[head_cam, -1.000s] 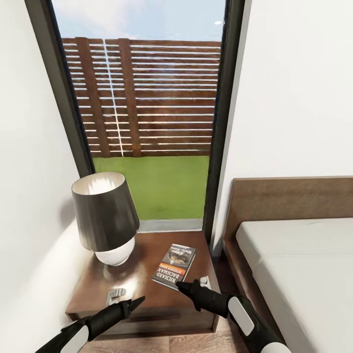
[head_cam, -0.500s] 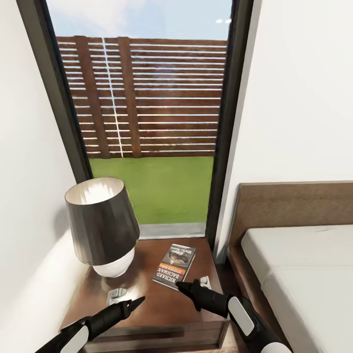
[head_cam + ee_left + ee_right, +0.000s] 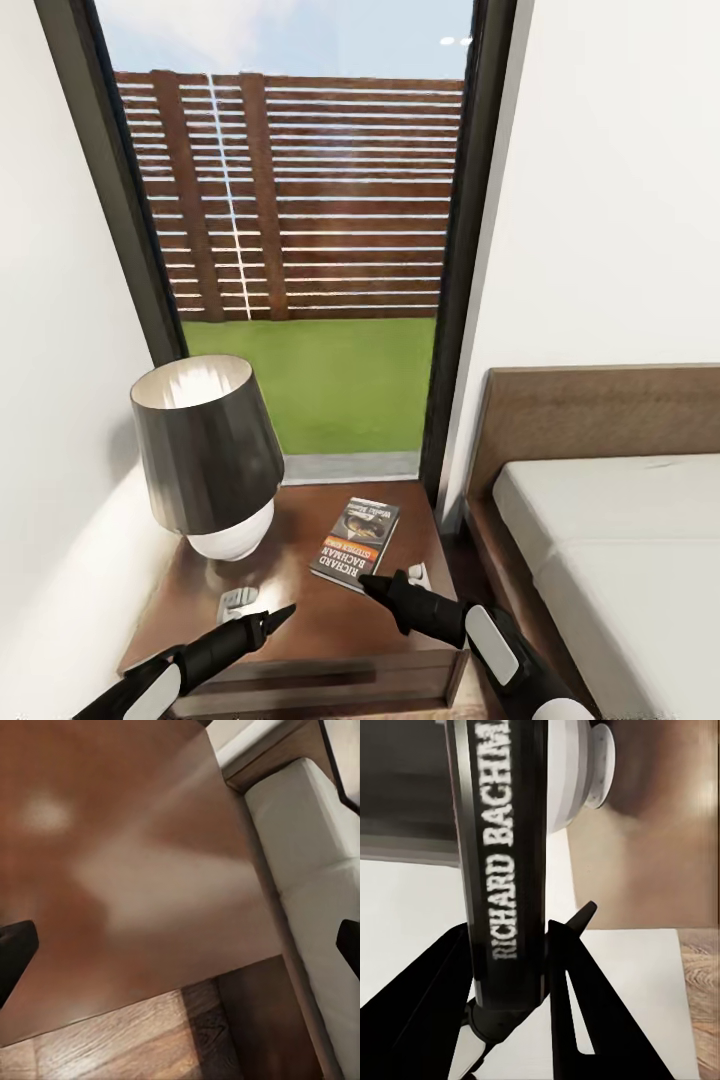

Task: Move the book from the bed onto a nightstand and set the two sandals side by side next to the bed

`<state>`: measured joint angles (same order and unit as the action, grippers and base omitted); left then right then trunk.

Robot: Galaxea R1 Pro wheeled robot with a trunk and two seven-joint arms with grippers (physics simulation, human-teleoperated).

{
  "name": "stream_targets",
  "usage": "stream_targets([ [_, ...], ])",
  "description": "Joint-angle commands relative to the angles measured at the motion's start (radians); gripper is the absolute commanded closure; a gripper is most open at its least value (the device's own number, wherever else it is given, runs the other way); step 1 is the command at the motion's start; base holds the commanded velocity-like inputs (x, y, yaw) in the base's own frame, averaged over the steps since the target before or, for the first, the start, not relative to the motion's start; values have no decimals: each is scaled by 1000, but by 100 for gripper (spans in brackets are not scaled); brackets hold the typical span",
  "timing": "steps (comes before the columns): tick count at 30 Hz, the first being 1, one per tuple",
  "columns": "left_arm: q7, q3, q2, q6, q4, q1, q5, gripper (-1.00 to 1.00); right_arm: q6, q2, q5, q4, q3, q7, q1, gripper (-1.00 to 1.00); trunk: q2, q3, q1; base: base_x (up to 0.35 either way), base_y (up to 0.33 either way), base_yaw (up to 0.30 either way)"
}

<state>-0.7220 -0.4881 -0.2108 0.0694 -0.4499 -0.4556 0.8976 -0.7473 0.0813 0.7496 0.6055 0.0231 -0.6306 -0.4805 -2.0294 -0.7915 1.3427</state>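
Over the nightstand point(image 3: 300, 610), the book point(image 3: 355, 543) is held in the air by the right gripper, beside the lamp point(image 3: 207, 455) with its dark shade and white base. At the book's near edge sits the right gripper point(image 3: 372, 584); its wrist camera shows the dark spine, lettered RICHARD BACHMAN, between the two black fingers point(image 3: 577, 1005), which are closed on it. Over the front of the top, the left gripper point(image 3: 275, 615) hovers with its fingers point(image 3: 15, 949) spread wide and holding nothing. To the right stands the bed point(image 3: 610, 560), its grey mattress bare. Grass and a slatted fence show through the window point(image 3: 310, 250).
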Motion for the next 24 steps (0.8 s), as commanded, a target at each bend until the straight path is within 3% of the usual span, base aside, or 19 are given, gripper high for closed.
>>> stream_targets([
  [1, -2, -4, -1, 7, -1, -1, 11, -100, -6, 0, 6, 0, 0, 0, -1, 100, -8, -4, 4, 0, 0, 0],
  [24, -1, -4, -1, 7, -1, 0, 11, -100, -6, 0, 6, 0, 0, -1, -1, 100, -169, -76, 92, 0, 0, 0],
])
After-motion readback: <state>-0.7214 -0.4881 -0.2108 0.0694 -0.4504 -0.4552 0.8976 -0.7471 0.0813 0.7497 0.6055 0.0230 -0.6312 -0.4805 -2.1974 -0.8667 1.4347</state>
